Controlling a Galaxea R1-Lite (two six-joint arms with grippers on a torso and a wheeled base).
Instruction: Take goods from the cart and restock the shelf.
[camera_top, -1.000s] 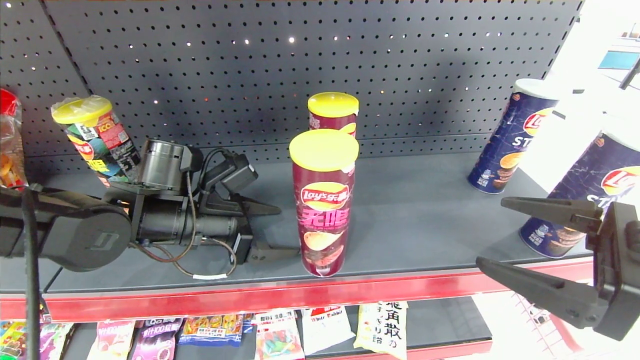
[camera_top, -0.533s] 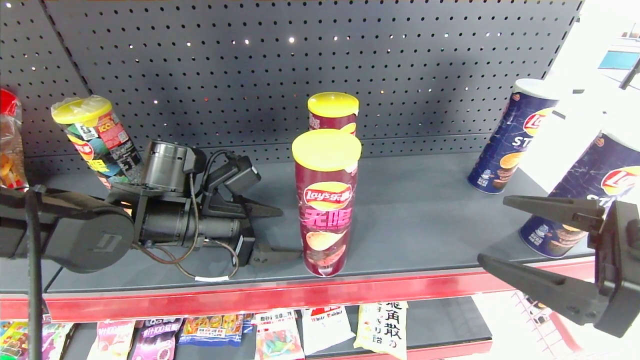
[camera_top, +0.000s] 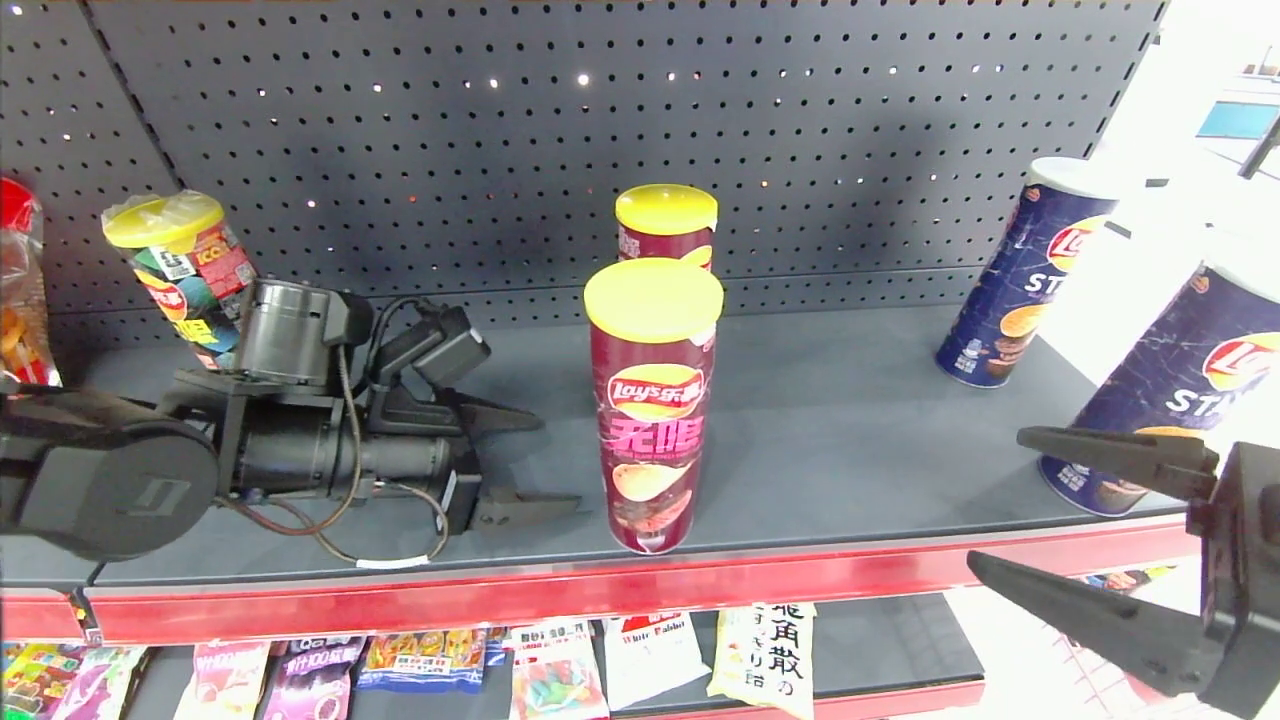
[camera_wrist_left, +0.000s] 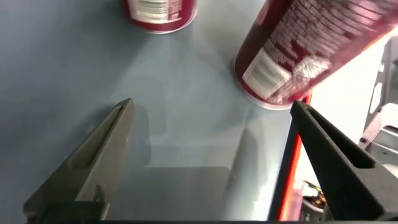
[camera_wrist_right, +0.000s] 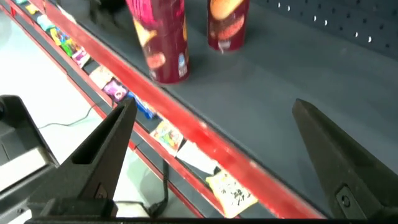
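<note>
Two upright on the grey shelf (camera_top: 850, 420): front maroon chip can (camera_top: 650, 410), yellow lid, just behind the red front edge; rear maroon chip can (camera_top: 666, 225) directly behind it, near the pegboard (camera_top: 600, 130). Left gripper (camera_top: 558, 460) sits low over the shelf, just beside the front can on its left; jaws spread, nothing between them. Right gripper (camera_top: 995, 500) hangs off the shelf's right front corner; jaws spread wide, empty. Blue chip cans (camera_top: 1020, 275) stand at the right end. Multicoloured can (camera_top: 190, 275) stands at far left.
</note>
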